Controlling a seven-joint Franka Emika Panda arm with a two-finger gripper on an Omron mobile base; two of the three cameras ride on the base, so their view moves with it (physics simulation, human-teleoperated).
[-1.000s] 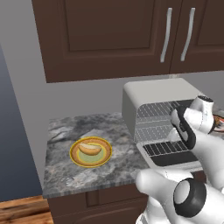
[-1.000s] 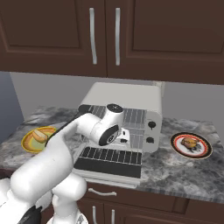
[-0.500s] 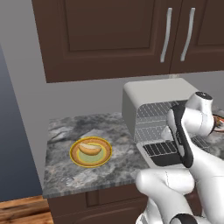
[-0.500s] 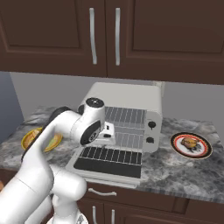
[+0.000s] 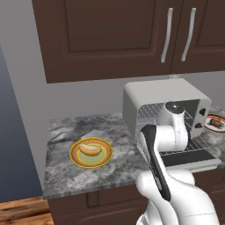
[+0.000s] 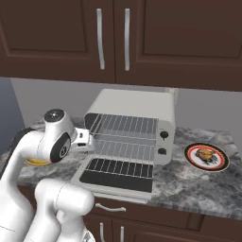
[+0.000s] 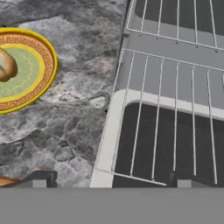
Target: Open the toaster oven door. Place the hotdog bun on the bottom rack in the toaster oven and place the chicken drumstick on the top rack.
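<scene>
already the boxy light-grey toaster oven [image 6: 137, 118] stands on the grey marbled table [image 5: 66, 176] with its wide glass-windowed door [image 6: 116, 175] folded down flat, two silver wire racks showing inside, upper [image 6: 124, 125] and lower [image 6: 122, 149]. the white arm's gripper [image 7: 109, 183] hangs open and empty above the door's left edge. the tan hotdog bun [image 5: 90, 150] lies on a yellow-rimmed green plate [image 5: 107, 156] left of the oven; the brown chicken drumstick [image 6: 206, 154] sits on a red-rimmed plate [image 6: 222, 165] to its right.

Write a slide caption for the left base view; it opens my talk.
Oven door open, bun waiting on its plate.
</scene>
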